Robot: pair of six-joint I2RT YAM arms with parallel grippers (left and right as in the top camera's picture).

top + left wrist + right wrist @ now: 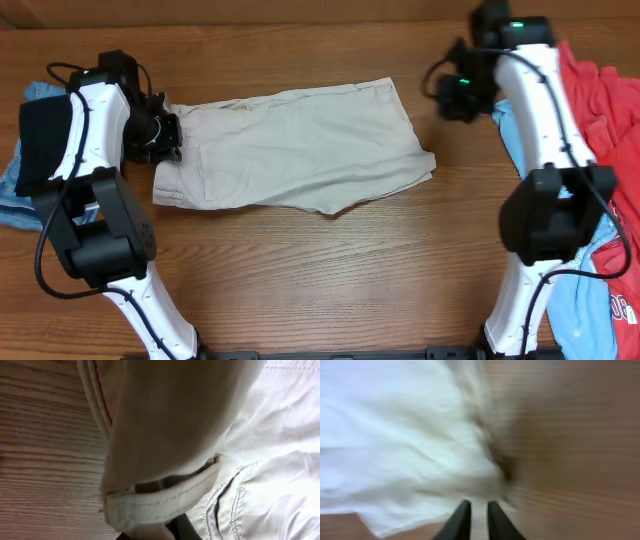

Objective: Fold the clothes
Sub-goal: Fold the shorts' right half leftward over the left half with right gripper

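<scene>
Shorts (pixel 300 145): waistband end pinched in my left gripper (pixel 168 140); my right gripper (pixel 477 506) near-closed, empty, just beside opposite hem.

We get even, soft light in the overhead view, with faint shadows. Right wrist view is heavily motion-blurred, shorts (pixel 395 435) washed out. Left wrist close-up is soft, glary at the upper right.
</scene>
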